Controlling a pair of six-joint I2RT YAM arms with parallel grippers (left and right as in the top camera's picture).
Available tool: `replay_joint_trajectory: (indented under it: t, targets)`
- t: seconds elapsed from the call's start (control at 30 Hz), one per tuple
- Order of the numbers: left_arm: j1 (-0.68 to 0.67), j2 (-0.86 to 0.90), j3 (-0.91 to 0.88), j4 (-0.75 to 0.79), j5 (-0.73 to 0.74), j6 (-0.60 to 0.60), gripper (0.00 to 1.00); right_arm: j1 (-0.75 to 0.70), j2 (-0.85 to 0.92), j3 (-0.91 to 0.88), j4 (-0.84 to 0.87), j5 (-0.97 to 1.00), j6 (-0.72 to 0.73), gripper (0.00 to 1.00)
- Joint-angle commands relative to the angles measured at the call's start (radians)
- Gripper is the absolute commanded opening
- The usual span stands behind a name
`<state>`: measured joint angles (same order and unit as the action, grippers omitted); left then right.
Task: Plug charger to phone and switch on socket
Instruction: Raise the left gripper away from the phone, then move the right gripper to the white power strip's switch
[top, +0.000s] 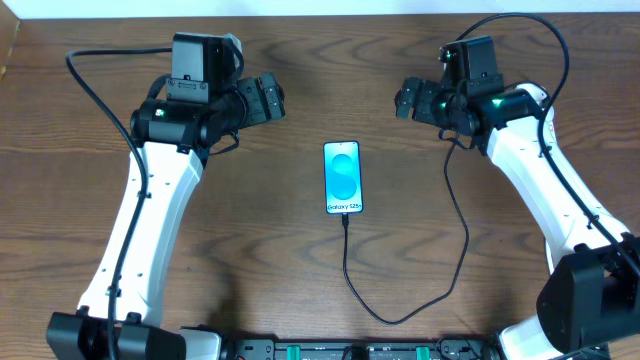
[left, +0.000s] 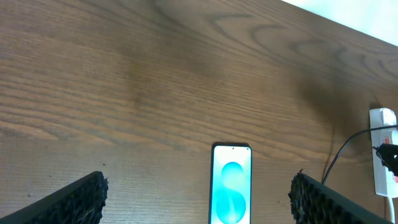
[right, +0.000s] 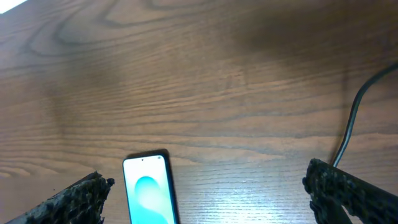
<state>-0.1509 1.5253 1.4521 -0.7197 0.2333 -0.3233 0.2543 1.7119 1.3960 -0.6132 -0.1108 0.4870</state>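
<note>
The phone (top: 343, 178) lies flat at the table's middle with its blue screen lit. It also shows in the left wrist view (left: 231, 186) and the right wrist view (right: 148, 193). The charger (top: 452, 275), a thin black cable, meets the phone's bottom edge, loops toward the front and runs up under my right arm. It shows in both wrist views (left: 336, 155) (right: 351, 118). The socket (left: 382, 149), a white strip, shows only at the left wrist view's right edge. My left gripper (top: 270, 97) (left: 196, 193) and right gripper (top: 405, 100) (right: 208, 193) are open, empty and raised on either side beyond the phone.
The brown wooden table (top: 250, 250) fills the views. Its far edge runs along the top of the overhead view. The arm bases stand at the front corners.
</note>
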Motion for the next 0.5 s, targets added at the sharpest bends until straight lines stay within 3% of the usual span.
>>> replay_joint_trajectory:
  t: [0.0,0.1,0.27,0.4,0.47]
  targets:
    - [0.004,0.0,0.005,-0.003,-0.01,0.016,0.94,-0.016,-0.018,0.01,0.011,-0.023,-0.084,0.99]
    - [0.004,0.0,0.005,-0.003,-0.01,0.016,0.94,-0.038,-0.018,0.049,-0.012,-0.079,-0.126,0.99]
    - [0.004,0.0,0.005,-0.003,-0.01,0.016,0.94,-0.175,-0.018,0.257,-0.237,-0.147,-0.246,0.99]
    - [0.004,0.0,0.005,-0.003,-0.01,0.016,0.94,-0.324,-0.018,0.423,-0.41,-0.211,-0.435,0.99]
    - [0.004,0.0,0.005,-0.003,-0.01,0.016,0.94,-0.416,-0.018,0.489,-0.493,-0.346,-0.646,0.99]
